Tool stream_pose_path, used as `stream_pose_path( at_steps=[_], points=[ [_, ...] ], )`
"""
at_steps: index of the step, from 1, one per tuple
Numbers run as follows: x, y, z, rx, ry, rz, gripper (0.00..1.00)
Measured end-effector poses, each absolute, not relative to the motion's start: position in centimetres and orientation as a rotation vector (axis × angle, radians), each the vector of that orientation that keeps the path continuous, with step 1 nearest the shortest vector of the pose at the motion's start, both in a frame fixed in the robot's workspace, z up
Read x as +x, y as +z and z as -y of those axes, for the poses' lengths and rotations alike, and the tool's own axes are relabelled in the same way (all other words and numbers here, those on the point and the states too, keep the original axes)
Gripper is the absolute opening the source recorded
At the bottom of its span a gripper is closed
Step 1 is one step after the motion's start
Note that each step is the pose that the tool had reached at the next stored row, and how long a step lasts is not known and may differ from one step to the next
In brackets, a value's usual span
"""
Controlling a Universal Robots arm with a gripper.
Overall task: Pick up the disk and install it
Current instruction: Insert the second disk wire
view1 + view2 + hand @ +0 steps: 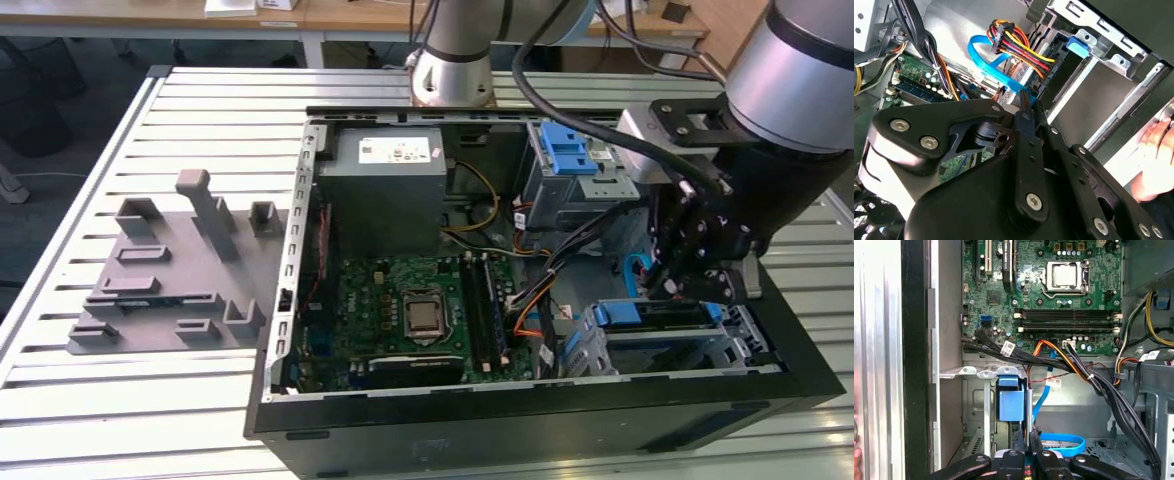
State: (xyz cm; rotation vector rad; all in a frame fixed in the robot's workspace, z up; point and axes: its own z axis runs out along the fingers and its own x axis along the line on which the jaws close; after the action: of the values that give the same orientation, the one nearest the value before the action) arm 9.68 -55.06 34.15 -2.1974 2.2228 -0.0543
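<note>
The arm reaches steeply down, its black claw (pixel 694 285) with fingers pressed together.

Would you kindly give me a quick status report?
Gripper low inside the case, above the drive bay. Disk in the bay. Cables close by.

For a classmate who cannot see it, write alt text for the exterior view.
A robot arm's gripper hangs inside an open computer case, just above the disk in a drive bay at the exterior view's right. A green motherboard fills the case's middle.
</note>
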Motion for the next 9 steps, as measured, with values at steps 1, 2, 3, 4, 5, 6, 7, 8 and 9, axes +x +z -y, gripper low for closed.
stream_pose_path(
  at_steps=[1, 2, 3, 4, 5, 6, 7, 8, 9],
  points=[
    [9.67, 34.16, 55.09, -2.196, -0.058, -2.221, 0.16],
    [9.64, 34.15, 55.11, -2.193, -0.063, -2.218, 0.16],
    [9.61, 34.14, 55.12, -2.191, -0.069, -2.215, 0.16],
    [9.60, 34.13, 55.15, -2.189, -0.072, -2.212, 0.16],
    [9.59, 34.12, 55.16, -2.188, -0.074, -2.211, 0.16],
    [9.59, 34.11, 55.17, -2.188, -0.073, -2.211, 0.16],
    [9.59, 34.09, 55.20, -2.188, -0.073, -2.211, 0.16],
    [9.59, 34.07, 55.23, -2.188, -0.073, -2.211, 0.16],
    [9.58, 34.05, 55.30, -2.188, -0.073, -2.210, 0.16]
  ],
)
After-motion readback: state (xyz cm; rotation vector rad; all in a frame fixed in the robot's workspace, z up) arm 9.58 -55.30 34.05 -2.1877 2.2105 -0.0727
